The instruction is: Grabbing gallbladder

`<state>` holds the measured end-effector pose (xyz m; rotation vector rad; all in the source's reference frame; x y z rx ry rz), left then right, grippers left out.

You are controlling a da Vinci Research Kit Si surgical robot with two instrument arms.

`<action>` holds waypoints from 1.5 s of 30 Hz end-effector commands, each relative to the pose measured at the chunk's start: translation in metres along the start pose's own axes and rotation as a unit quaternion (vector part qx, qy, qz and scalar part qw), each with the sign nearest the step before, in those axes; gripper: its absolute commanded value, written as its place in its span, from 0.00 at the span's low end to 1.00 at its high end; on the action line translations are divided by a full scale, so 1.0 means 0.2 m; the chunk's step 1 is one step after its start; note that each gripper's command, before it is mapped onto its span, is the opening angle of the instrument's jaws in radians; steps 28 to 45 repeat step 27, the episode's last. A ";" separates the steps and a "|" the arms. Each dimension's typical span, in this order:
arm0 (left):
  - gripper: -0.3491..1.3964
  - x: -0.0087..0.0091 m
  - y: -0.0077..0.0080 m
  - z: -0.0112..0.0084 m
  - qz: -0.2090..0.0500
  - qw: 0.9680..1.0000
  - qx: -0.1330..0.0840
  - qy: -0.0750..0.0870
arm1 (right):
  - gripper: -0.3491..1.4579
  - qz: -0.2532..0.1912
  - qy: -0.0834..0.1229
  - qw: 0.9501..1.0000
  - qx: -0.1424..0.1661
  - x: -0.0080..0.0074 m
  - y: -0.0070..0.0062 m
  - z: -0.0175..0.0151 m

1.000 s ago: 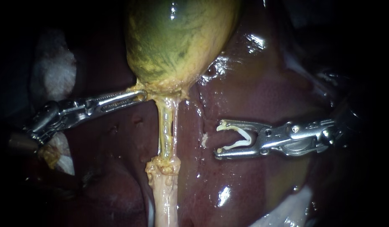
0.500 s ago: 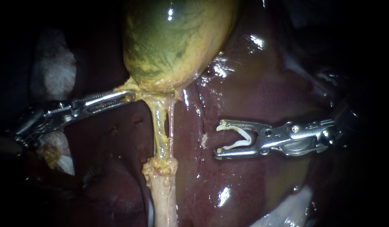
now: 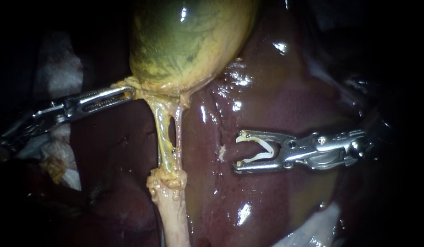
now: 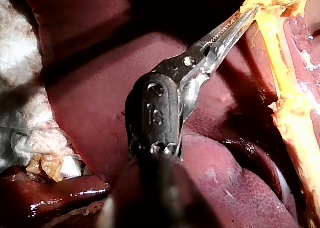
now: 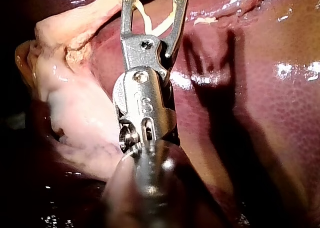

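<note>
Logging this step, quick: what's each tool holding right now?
Left tool: closed on the gallbladder at its narrow lower end.
Right tool: holding a white clip between its tips.

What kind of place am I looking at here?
Probably a surgical practice bench: a dark red liver and green-yellow gallbladder lie beside white gauze, the left slender metal instrument grips the gallbladder, the right instrument holds a white clip.

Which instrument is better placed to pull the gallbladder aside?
Left. The left instrument has its jaws shut on the gallbladder at its neck; the right instrument carries a clip and sits apart over the liver.
</note>
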<state>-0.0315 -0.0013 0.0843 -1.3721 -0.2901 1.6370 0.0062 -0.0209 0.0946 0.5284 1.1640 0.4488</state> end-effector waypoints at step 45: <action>0.04 0.001 0.002 -0.001 -0.002 1.000 0.011 0.004 | 0.52 0.000 0.000 1.000 0.000 0.000 0.000 -0.001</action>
